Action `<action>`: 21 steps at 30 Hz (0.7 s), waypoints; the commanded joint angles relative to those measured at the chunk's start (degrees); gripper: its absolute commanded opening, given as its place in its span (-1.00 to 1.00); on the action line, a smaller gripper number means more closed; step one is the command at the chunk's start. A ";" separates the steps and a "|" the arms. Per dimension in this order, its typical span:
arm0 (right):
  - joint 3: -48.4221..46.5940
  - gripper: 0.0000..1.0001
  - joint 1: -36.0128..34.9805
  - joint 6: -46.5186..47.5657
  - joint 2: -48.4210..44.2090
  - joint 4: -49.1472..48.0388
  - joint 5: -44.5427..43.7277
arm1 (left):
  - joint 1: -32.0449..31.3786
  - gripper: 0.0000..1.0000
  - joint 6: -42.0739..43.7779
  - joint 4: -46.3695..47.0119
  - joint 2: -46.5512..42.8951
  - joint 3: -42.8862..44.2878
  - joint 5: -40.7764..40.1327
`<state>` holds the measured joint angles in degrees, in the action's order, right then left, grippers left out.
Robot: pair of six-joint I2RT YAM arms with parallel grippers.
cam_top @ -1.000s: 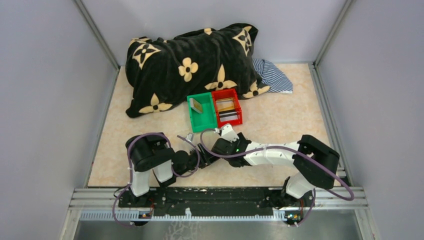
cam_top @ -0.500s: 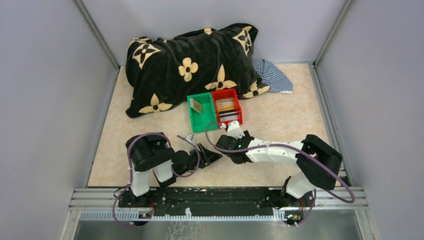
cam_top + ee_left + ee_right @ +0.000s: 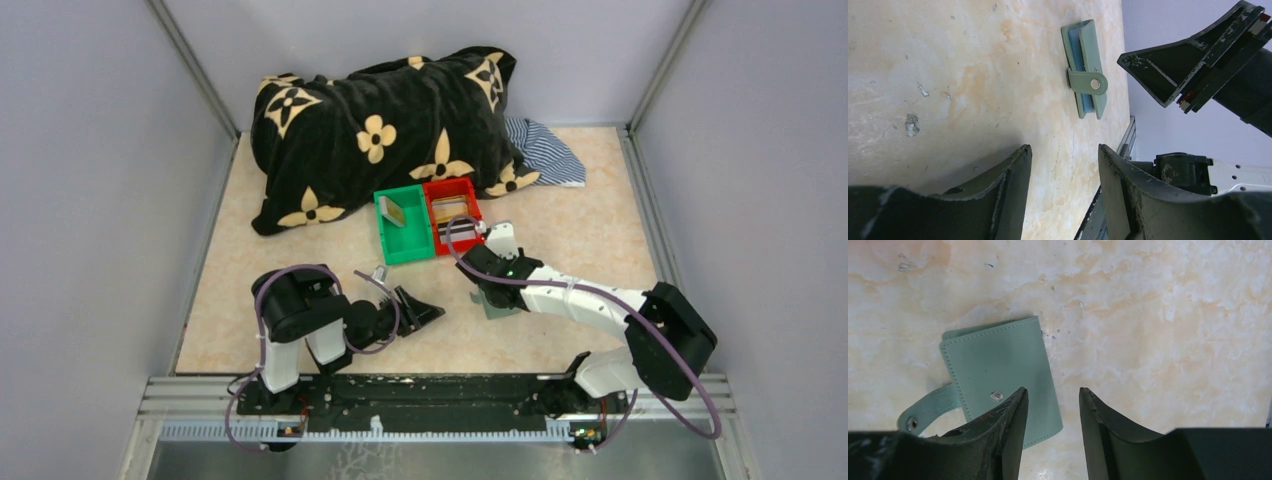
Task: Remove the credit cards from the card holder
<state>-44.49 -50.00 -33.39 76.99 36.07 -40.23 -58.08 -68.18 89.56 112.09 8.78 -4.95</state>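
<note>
The card holder (image 3: 998, 370) lies flat and closed on the table, grey-green, with its snap strap sticking out to one side. In the left wrist view the card holder (image 3: 1085, 65) shows blue-grey edges. In the top view the card holder (image 3: 497, 304) peeks out under the right forearm. My right gripper (image 3: 1050, 395) hovers just above its edge, open, with nothing between the fingers. My left gripper (image 3: 1063, 150) is open and empty, low over the table and pointing at the holder. A tan credit card (image 3: 393, 211) leans in the green bin (image 3: 410, 245); more credit cards (image 3: 450, 208) lie in the red bin (image 3: 470, 190).
A black cushion with tan flowers (image 3: 380, 130) fills the back of the table. Striped cloth (image 3: 545, 150) lies at its right. The two bins stand side by side just beyond the right gripper (image 3: 484, 278). The enclosure walls close in on both sides.
My right gripper has pulled away from the left gripper, rightward and towards the red bin, and its jaws have narrowed. The card holder now shows on the table. The left arm has stayed put.
</note>
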 commanded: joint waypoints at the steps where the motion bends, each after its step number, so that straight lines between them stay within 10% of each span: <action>1: 0.28 -0.12 0.95 1.84 -2.35 -1.52 1.00 | 0.30 0.18 3.04 12.93 5.00 -2.56 0.35; 11: 2.67 0.14 10.79 1.73 -3.44 -8.74 13.49 | 0.26 0.27 11.99 12.84 -1.41 2.76 11.50; 16: 5.60 -0.15 15.61 2.50 -3.76 -11.84 16.15 | 0.09 0.26 13.50 10.10 -5.00 6.51 15.64; 21: 7.99 -0.92 15.63 2.96 -0.08 -15.16 19.32 | -1.05 0.22 15.79 1.55 -7.08 14.35 17.22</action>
<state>-37.91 -34.37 -30.85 75.07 26.39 -24.95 -58.19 -56.14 89.10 107.15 17.43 8.93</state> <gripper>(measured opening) 0.152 0.620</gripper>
